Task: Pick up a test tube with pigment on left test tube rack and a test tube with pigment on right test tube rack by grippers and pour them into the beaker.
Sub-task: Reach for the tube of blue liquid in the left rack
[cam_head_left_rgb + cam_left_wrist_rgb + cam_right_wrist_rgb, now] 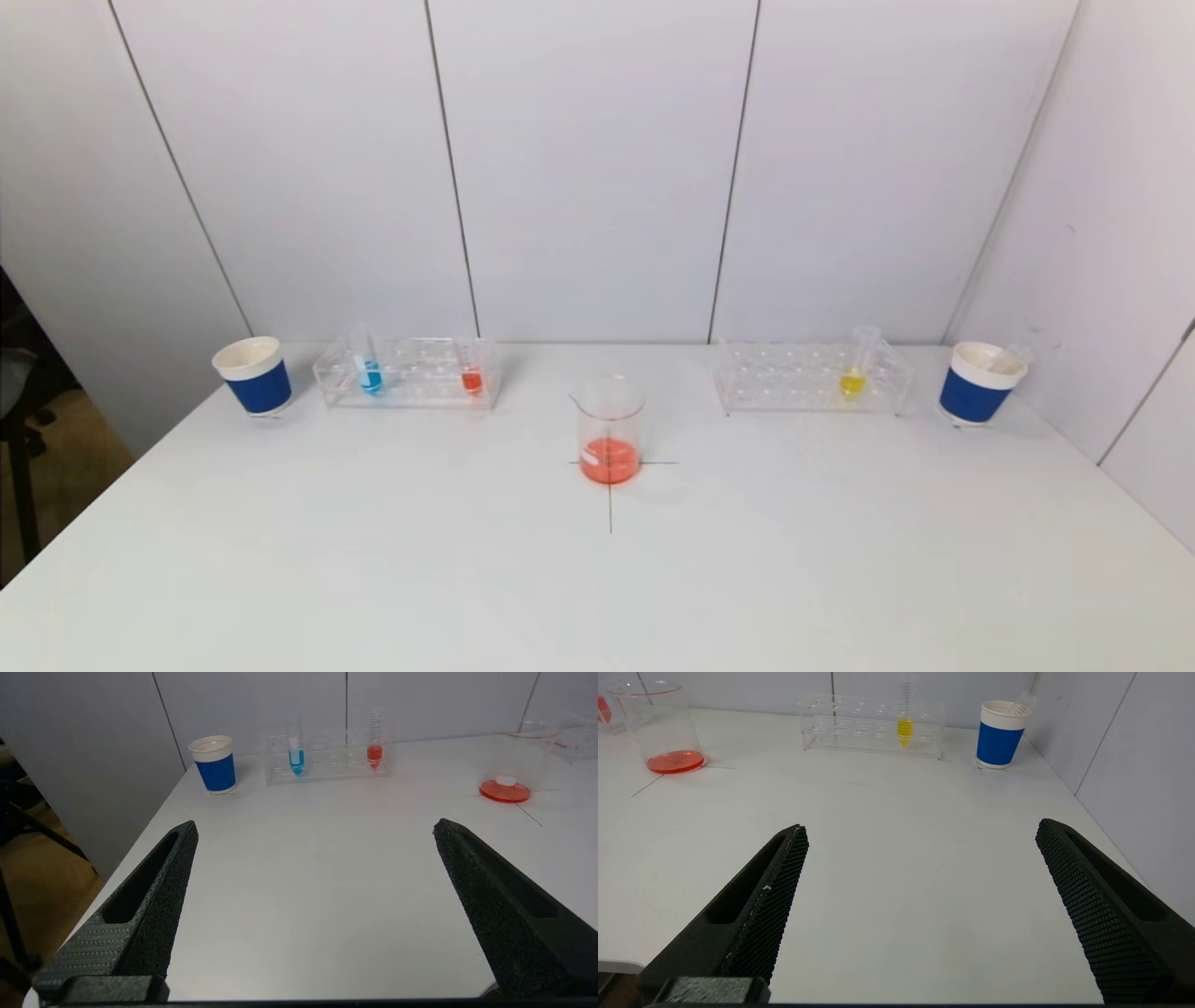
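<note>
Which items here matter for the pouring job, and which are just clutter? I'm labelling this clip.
Job:
- blue tube and red tube in the left rack
- yellow tube in the right rack
- beaker, holding orange-red liquid
- left gripper and right gripper, jaws open

Lying about:
- left blue cup
- right blue cup, with an empty tube in it

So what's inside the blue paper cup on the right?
An empty-looking clear test tube leans out over the rim of the right blue paper cup. The cup wall hides its lower part and anything else inside.
</note>
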### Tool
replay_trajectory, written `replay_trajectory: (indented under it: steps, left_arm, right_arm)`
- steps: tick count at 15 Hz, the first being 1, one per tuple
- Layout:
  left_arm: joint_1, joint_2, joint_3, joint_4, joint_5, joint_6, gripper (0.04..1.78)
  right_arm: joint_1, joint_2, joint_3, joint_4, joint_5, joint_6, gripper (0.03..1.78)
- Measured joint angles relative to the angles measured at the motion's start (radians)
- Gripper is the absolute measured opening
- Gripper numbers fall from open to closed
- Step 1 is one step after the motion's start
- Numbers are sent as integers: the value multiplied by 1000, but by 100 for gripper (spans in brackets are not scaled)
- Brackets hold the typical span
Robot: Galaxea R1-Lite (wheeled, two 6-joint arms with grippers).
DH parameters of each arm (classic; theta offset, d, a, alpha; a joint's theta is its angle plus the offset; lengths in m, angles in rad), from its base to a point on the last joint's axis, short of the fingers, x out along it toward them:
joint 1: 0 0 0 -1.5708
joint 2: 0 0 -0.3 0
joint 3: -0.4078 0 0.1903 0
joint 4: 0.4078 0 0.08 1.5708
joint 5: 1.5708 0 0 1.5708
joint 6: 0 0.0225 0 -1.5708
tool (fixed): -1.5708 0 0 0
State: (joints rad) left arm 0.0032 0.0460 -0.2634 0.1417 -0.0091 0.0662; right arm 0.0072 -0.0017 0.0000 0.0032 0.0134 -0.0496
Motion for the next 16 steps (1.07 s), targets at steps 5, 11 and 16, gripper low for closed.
replay_trajectory:
  steps: [5, 11, 16]
  left_arm:
    - [-16, 250, -277, -7, 4, 0, 176]
    - [-32, 697, -483, -246, 7, -8, 176]
    - [-25, 1063, -586, -486, 9, -12, 176]
  right_arm:
    - [0, 0, 0, 0, 0, 0, 177]
    - [0, 0, 0, 0, 0, 0, 177]
    - [0, 0, 0, 0, 0, 0, 177]
